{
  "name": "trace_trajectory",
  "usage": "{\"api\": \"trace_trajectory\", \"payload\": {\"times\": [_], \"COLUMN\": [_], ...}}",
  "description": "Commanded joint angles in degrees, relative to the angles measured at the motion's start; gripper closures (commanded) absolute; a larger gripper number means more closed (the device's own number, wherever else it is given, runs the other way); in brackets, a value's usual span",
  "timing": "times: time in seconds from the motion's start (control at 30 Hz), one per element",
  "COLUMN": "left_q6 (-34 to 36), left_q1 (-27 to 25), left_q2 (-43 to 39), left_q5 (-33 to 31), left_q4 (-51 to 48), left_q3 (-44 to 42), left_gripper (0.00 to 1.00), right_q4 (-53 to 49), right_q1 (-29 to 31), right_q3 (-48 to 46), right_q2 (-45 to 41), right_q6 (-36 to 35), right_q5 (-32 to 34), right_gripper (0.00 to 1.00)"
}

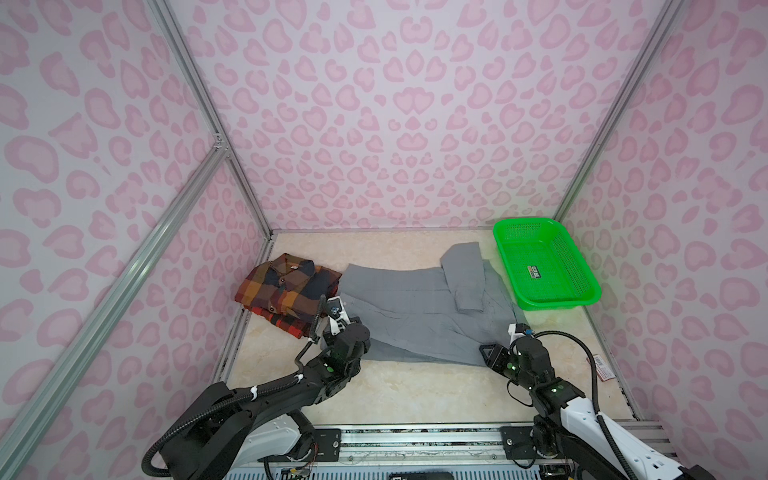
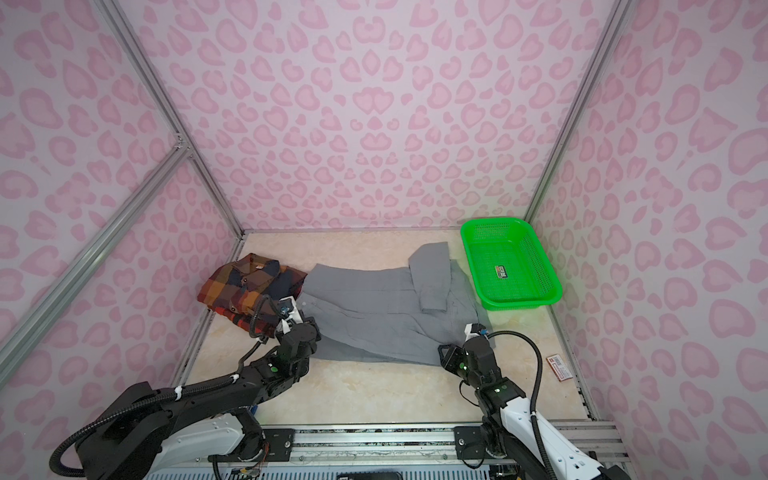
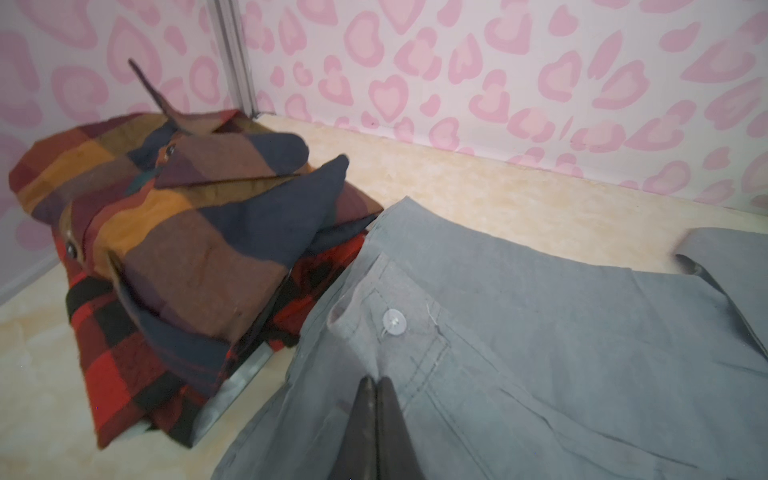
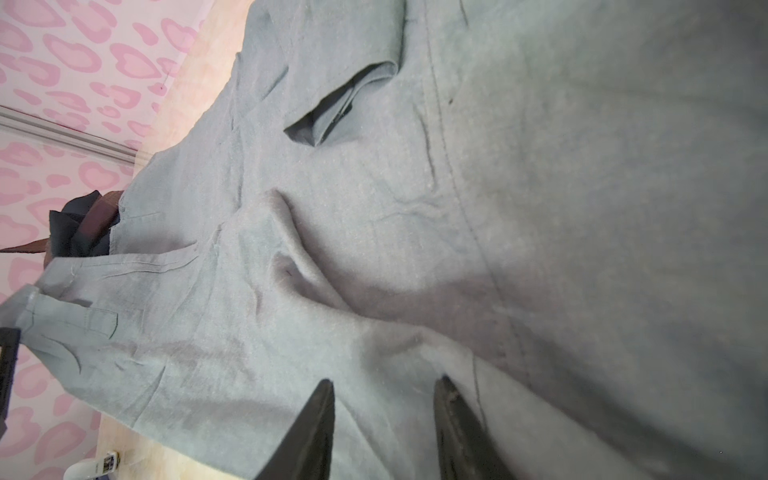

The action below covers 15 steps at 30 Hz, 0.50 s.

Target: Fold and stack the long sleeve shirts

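I record a green mesh basket point(image 1: 582, 274) point(image 2: 494, 222) upright at the far right corner of the beige marbled table point(image 1: 415, 395). A small printed label point(image 1: 536, 272) lies on its floor. A red packet point(image 1: 602, 368) lies flat by the table's right edge, nearer me. Pink heart-patterned walls point(image 1: 395, 124) in aluminium framing point(image 1: 195, 83) enclose three sides.

- The plaid shirt point(image 1: 286, 291) point(image 2: 249, 286) point(image 3: 187, 232) is folded into a thick bundle at the far left. Its collar is on top, toward the far side. Orange, brown and navy checks face up, dark buttons show, and a red-and-black checked layer pokes out underneath at its near edge.
- The gray shirt point(image 1: 415, 307) point(image 2: 374, 307) point(image 3: 540, 332) point(image 4: 374, 208) is plain and wrinkled, spread sideways across the middle. Its left edge lies just beside the plaid bundle. At its right end one sleeve is folded over the body. A cuff with a white button is held up by my left gripper at its near left.
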Motion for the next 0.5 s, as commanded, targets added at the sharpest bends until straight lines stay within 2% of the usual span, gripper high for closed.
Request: {"api": "trace_trajectory", "payload": {"times": [0.0, 0.1, 0.2, 0.27, 0.3, 0.4, 0.47], "left_q6": [-9.7, -12.2, -14.7, -16.5, -17.0, -17.4, -16.3], "left_q1": [0.0, 0.0, 0.0, 0.0, 0.0, 0.1, 0.3], "left_q2": [0.4, 2.2, 2.1, 0.2, -1.3, -6.5, -9.6], "left_q5": [0.9, 1.8, 1.2, 0.4, -0.1, -0.6, 0.0], "left_q4": [-3.6, -6.5, -9.4, -12.5, -15.1, -21.3, -24.2], "left_q3": [-1.6, -0.8, -0.5, -0.4, 0.0, 1.8, 3.5], "left_gripper": [0.96, 0.92, 0.75, 0.54, 0.47, 0.36, 0.33], "right_q4": [-0.8, -1.2, -2.1, -3.3, -4.3, -9.9, -13.3], "right_q1": [-0.2, -0.3, -0.4, -0.4, -0.6, -1.4, -2.3], "right_q3": [-0.8, -0.8, -0.2, 0.4, 0.9, 3.5, 5.5], "right_q2": [-0.8, -1.1, -1.3, -2.2, -2.8, -4.6, -5.8], "right_q6": [0.2, 0.4, 0.4, 0.6, 0.8, 1.6, 2.3], "right_q5": [0.2, 0.1, -0.2, -0.4, -0.5, 0.5, 0.7], "right_gripper": [0.59, 0.59, 0.59, 0.59, 0.6, 0.6, 0.6]}}
